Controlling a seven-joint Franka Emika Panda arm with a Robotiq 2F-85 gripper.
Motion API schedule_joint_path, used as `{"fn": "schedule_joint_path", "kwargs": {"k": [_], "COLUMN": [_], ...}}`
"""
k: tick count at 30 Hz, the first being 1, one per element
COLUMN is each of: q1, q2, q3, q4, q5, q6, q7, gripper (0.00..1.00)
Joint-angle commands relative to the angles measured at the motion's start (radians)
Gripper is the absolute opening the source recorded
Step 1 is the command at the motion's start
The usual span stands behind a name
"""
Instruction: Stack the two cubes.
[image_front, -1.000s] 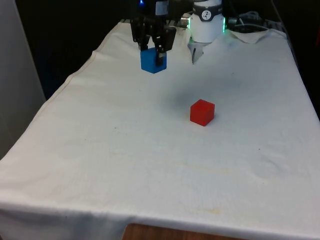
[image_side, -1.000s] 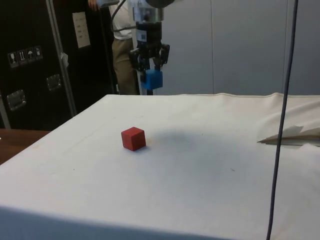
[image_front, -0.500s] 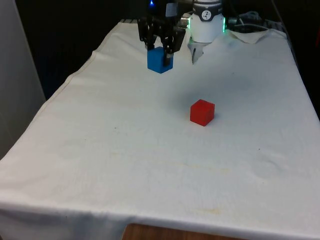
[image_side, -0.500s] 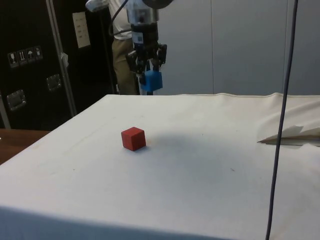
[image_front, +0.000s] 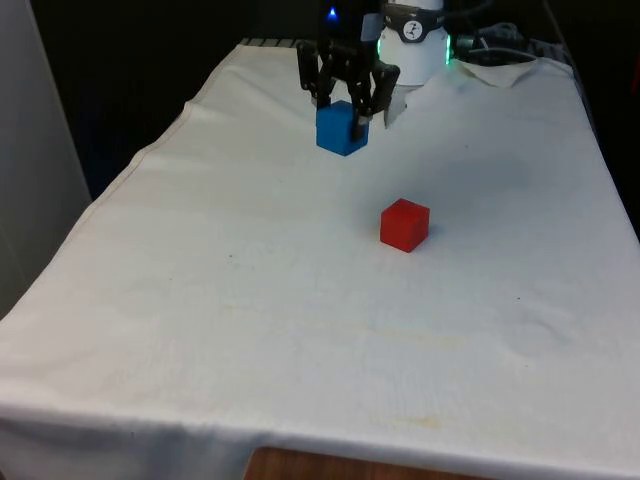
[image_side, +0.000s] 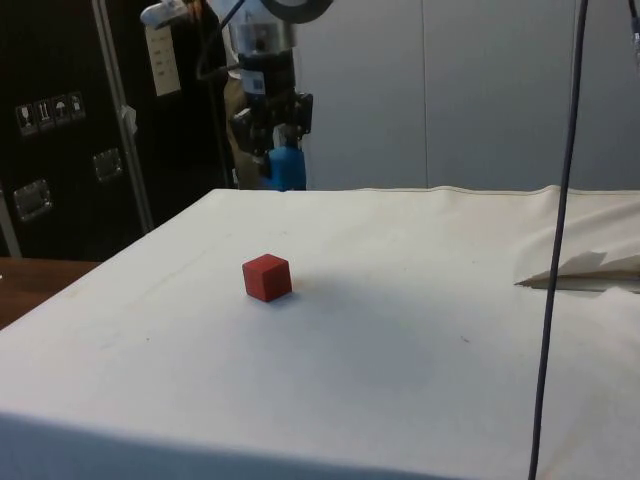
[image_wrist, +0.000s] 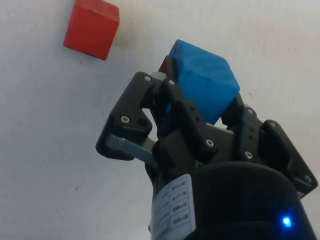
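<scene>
Front view: blue cube (image_front: 341, 128) clamped in the hand (image_front: 345, 108), airborne.

Long table draped in a white cloth (image_front: 250, 330) (image_side: 420, 380), lightly creased and faintly stained toward the near edge. Small red cube (image_front: 404, 224) (image_side: 267, 277) (image_wrist: 91, 28) resting directly on cloth, near the middle. Folded cloth edge (image_side: 585, 270) (image_front: 500, 68) lying at about one o'clock from that cube in the front view.

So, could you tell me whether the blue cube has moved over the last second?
Yes. Held in the gripper, the blue cube has shifted toward the front view's right, closing on the red cube, which hasn't moved.
</scene>
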Motion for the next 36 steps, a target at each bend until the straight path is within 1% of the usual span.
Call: {"fn": "schedule_joint_path", "kwargs": {"k": [1, 2, 3, 10, 11, 12, 15, 18, 19, 20, 24, 27, 28, 29, 30, 36], "q1": [0.004, 0.000, 0.003, 0.000, 0.000, -0.001, -0.001, -0.001, 0.000, -0.001, -0.002, 0.002, 0.000, 0.002, 0.005, 0.007], "q2": [0.011, 0.005, 0.014, 0.032, 0.029, 0.033, 0.038, 0.040, 0.037, 0.041, 0.047, 0.052, 0.046, 0.053, 0.054, 0.057], "q3": [0.006, 0.004, 0.011, 0.039, 0.034, 0.041, 0.052, 0.059, 0.054, 0.062, 0.074, 0.086, 0.083, 0.090, 0.100, 0.131], "q4": [0.013, 0.004, 0.017, 0.033, 0.030, 0.033, 0.034, 0.035, 0.032, 0.035, 0.040, 0.044, 0.039, 0.044, 0.045, 0.046], "q5": [-0.002, 0.000, 0.000, 0.009, 0.000, 0.010, 0.011, 0.012, 0.001, 0.012, 0.014, 0.012, 0.002, 0.011, 0.007, -0.004], "q6": [-0.007, 0.000, -0.006, 0.005, 0.002, 0.006, 0.013, 0.018, 0.014, 0.018, 0.021, 0.020, 0.016, 0.019, 0.018, 0.016], "q7": [0.007, 0.000, 0.006, -0.009, -0.002, -0.012, -0.020, -0.027, -0.018, -0.030, -0.039, -0.033, -0.030, -0.030, -0.019, 0.016], "gripper": [0.01, 0.01, 0.01, 0.01, 0.01, 0.01, 0.01, 0.01, 0.01, 0.01, 0.01, 0.01, 0.01, 0.01, 0.01, 0.01]}}
